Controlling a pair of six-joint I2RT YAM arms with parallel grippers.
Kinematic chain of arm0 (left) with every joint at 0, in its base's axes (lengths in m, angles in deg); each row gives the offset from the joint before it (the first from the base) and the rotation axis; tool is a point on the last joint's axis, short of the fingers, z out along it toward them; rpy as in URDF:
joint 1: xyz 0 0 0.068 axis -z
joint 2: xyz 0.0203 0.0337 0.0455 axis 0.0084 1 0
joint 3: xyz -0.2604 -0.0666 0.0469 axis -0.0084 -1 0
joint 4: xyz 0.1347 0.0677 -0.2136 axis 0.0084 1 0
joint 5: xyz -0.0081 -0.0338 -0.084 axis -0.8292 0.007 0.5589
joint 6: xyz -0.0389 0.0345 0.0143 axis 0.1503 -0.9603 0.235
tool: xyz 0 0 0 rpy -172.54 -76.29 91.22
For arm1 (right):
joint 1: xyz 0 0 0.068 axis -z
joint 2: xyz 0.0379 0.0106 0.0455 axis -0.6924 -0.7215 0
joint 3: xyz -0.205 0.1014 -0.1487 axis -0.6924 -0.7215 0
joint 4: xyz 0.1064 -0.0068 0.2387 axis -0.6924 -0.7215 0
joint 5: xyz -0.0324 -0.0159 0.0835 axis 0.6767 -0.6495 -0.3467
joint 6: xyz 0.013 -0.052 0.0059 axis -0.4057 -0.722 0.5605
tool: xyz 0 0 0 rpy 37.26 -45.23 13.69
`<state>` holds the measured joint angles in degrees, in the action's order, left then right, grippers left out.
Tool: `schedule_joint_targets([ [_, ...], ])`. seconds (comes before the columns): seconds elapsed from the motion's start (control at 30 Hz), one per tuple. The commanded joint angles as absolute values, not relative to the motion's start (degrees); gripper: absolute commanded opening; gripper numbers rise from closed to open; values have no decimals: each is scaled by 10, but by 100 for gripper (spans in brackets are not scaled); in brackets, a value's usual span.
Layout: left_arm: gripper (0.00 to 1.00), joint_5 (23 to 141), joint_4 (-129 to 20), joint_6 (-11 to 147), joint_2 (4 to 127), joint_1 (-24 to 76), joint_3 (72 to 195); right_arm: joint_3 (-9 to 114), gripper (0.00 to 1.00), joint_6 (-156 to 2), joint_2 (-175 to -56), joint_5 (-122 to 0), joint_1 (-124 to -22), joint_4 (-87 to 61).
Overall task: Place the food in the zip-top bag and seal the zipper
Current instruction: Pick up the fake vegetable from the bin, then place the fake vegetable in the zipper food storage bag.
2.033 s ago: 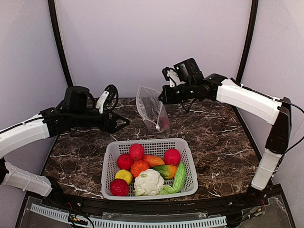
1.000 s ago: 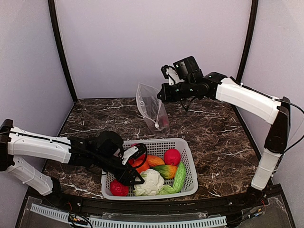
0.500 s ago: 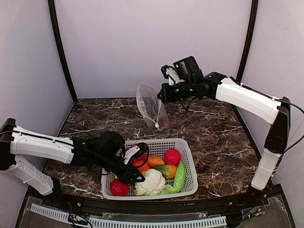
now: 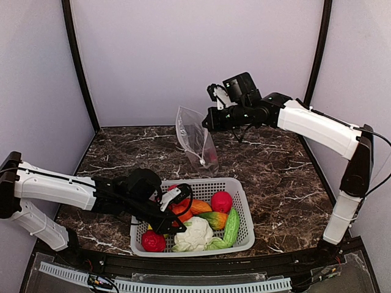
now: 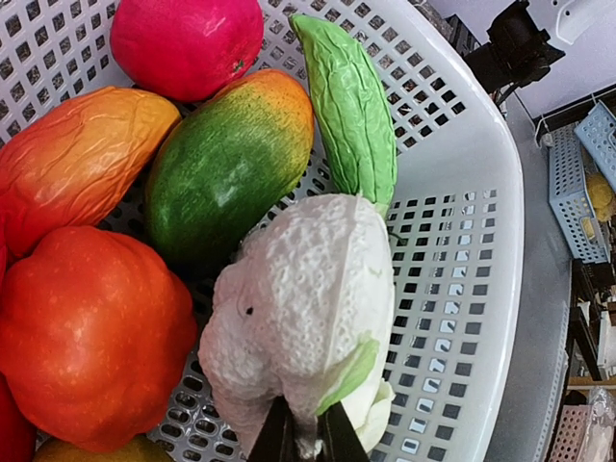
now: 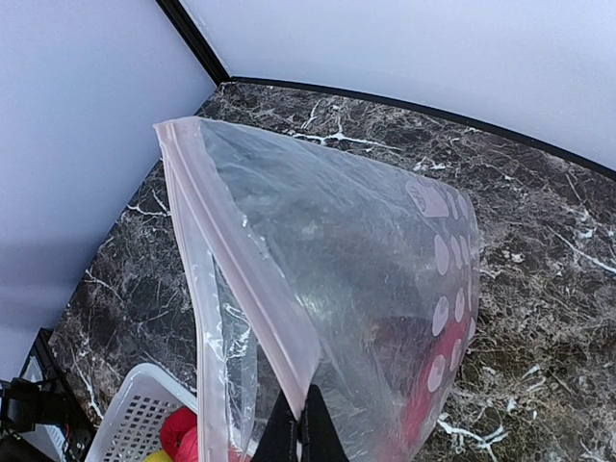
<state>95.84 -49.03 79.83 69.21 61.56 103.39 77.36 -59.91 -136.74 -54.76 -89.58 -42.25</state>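
The food lies in a white slotted basket [image 4: 239,184]: a white cauliflower [image 5: 308,298], a green bumpy gourd [image 5: 351,106], a green-orange mango [image 5: 226,164], plus red and orange fruits. My left gripper [image 5: 303,441] reaches into the basket from the left, also seen from above [image 4: 174,224], and pinches the near end of the cauliflower [image 4: 197,235]. My right gripper [image 6: 300,428] is shut on the zipper [image 6: 231,250] of the zip-top bag [image 6: 366,250]. It holds the bag up, mouth gaping, behind the basket [image 4: 194,141]. A red piece [image 6: 423,404] sits inside the bag.
The basket stands at the near middle of the dark marble table [image 4: 281,177]. Pale walls and black corner posts close in the back and sides. The right arm [image 4: 317,128] spans the back right above the table.
My left gripper has closed its jaws on the cauliflower, which has shifted slightly in the basket. The right arm and the bag have stayed still.
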Motion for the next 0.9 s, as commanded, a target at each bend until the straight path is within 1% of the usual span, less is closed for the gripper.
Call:
schedule_joint_targets([
  [0.0, 1, 968, -492, 795, 667, 618, 1046, 776, 0, -606, -1363, -538, -899, -417],
  [0.13, 1, 925, -469, 793, 626, 617, 1055, 775, 0, -607, -1359, -535, -899, -421],
  [0.27, 1, 883, -413, 791, 577, 611, 1099, 773, 0, -608, -1356, -535, -899, -426],
  [0.4, 1, 877, -346, 802, 542, 579, 1149, 771, 0, -608, -1352, -516, -899, -429],
  [0.5, 1, 880, -313, 819, 528, 537, 1178, 764, 0, -612, -1348, -506, -899, -425],
  [0.67, 1, 874, -315, 850, 529, 486, 1241, 754, 0, -616, -1345, -506, -899, -418],
  [0.87, 1, 848, -371, 888, 568, 437, 1302, 754, 0, -618, -1344, -509, -900, -413],
])
